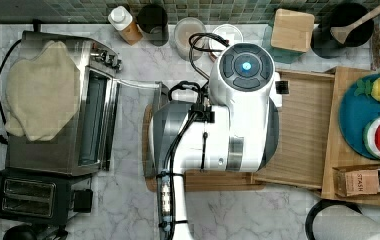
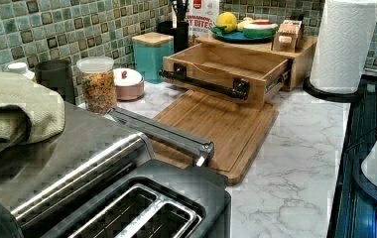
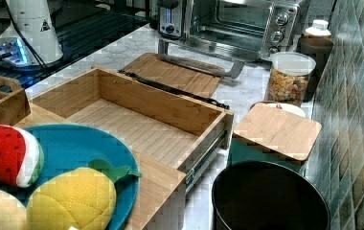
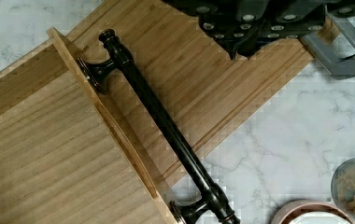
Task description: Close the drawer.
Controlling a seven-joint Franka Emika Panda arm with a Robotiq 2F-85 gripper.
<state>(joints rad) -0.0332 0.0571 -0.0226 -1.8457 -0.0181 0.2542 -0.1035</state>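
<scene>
In the left view, the toaster oven (image 2: 77,163) stands at the left, its open door reaching over the bamboo cutting board (image 2: 216,124). Right of it the drawer (image 2: 226,64) stands pulled out of its wooden stand (image 2: 300,54), hanging above the board. In the wrist view, the gripper (image 4: 241,35) hovers over the board, just beyond the drawer's dark bar handle (image 4: 161,126), apart from it; its fingers are not spread.

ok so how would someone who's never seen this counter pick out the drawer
Find the bamboo stand carrying the blue plate of toy fruit. The drawer juts out of it, pulled open and empty, over a flat cutting board. Unlike the board, it has raised walls and a long dark bar handle.
</scene>
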